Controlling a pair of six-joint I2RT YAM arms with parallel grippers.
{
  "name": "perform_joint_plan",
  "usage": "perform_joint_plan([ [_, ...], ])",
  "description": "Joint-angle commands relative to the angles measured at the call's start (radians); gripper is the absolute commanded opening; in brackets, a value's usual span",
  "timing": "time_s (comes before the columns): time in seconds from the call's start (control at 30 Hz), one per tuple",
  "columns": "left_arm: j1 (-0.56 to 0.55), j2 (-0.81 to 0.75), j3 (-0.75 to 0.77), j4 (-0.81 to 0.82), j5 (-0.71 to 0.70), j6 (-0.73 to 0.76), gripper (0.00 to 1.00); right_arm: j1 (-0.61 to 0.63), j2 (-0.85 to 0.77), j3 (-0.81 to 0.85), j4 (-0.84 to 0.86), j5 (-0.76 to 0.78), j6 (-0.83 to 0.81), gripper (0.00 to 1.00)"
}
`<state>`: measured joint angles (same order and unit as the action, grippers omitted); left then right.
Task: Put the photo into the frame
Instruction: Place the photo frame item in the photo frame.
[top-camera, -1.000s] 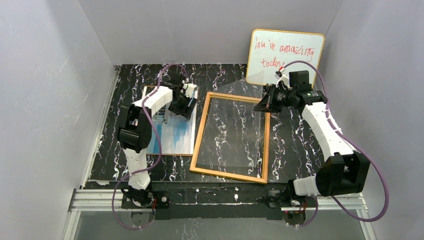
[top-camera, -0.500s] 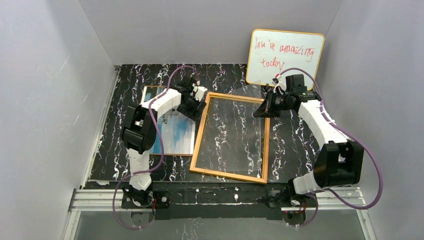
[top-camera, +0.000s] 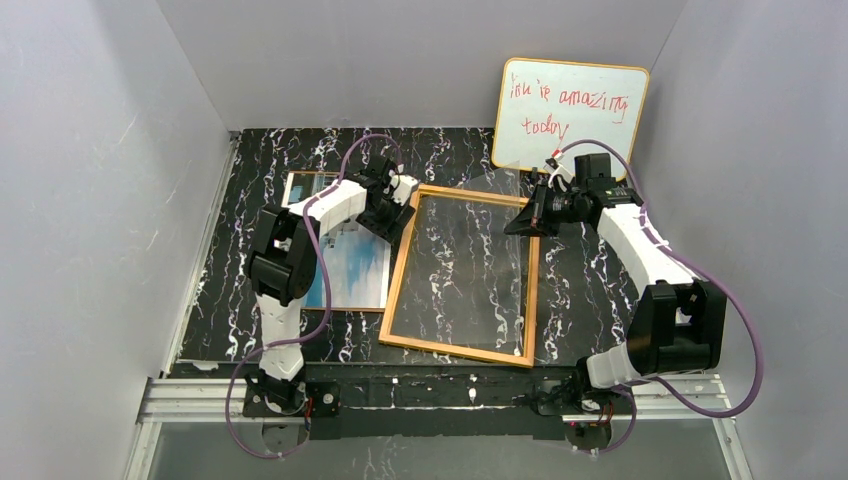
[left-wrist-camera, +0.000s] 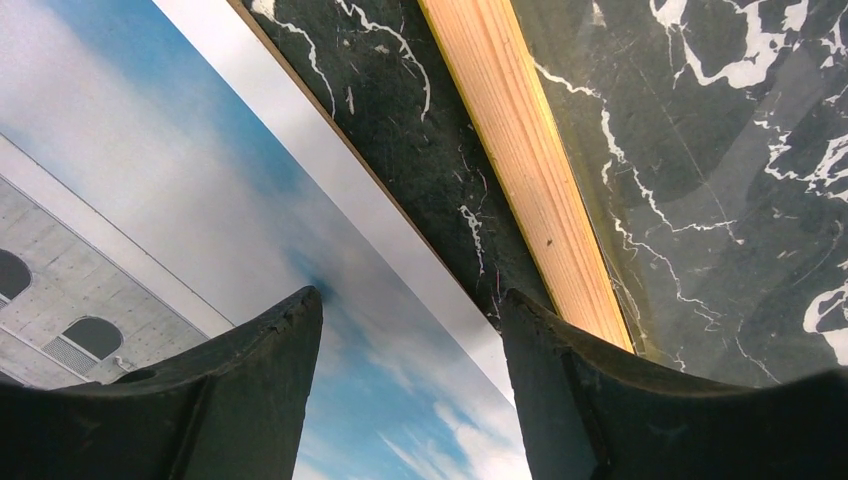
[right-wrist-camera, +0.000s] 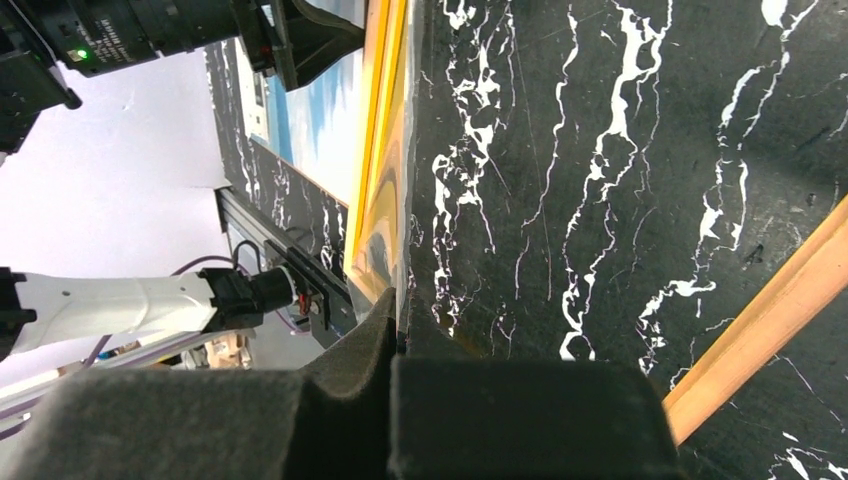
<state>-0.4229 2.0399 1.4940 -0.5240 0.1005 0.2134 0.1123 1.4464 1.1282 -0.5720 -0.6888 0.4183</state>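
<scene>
Since a second earlier, the left gripper (left-wrist-camera: 410, 297) had shifted rightward. Its jaws were partly open and empty, poised over the right edge of the photo (left-wrist-camera: 150, 180), just beside the frame (top-camera: 401, 265). The right gripper (top-camera: 515, 222), fully closed, pinched the pane (top-camera: 470, 250).

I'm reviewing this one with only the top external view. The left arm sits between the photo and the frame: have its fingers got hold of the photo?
Observer: No. The left wrist view shows the left fingers standing open with nothing clamped. One is over the photo and the other is by the wood rim of the frame. The photo's white border shows between them.
Operator: And the right arm, is it gripping anything?
Observer: Yes. Its wrist view shows the right fingers shut on the edge of the clear pane, which is seen almost edge-on.
</scene>
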Motion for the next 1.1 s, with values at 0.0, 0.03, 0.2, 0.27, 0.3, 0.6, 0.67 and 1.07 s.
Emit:
perform_joint_plan([
  [0.0,-0.009,0.005,-0.037,-0.015,0.002,0.011,0.63,-0.006,-0.033,-0.019,0.1,-0.101,0.043,0.01],
  [0.03,-0.011,0.004,-0.04,-0.016,0.002,0.013,0.63,-0.009,-0.032,-0.022,0.112,-0.11,0.055,0.01],
  [0.2,-0.019,0.001,-0.051,-0.012,-0.002,0.022,0.63,-0.017,-0.019,-0.033,0.149,-0.162,0.092,0.01],
  [0.27,-0.02,0.001,-0.055,-0.012,-0.002,0.027,0.62,-0.019,-0.021,-0.036,0.165,-0.171,0.098,0.01],
  [0.3,-0.02,0.001,-0.057,-0.011,-0.003,0.028,0.62,-0.019,-0.024,-0.039,0.171,-0.175,0.099,0.01],
  [0.6,-0.02,-0.001,-0.06,-0.012,0.004,0.029,0.62,-0.02,-0.055,-0.079,0.226,-0.194,0.115,0.01],
  [0.67,-0.02,-0.002,-0.062,-0.011,0.004,0.029,0.62,-0.022,-0.051,-0.083,0.229,-0.204,0.113,0.01],
  [1.07,-0.02,-0.007,-0.072,-0.013,-0.002,0.033,0.61,-0.023,-0.119,-0.12,0.308,-0.218,0.123,0.01],
])
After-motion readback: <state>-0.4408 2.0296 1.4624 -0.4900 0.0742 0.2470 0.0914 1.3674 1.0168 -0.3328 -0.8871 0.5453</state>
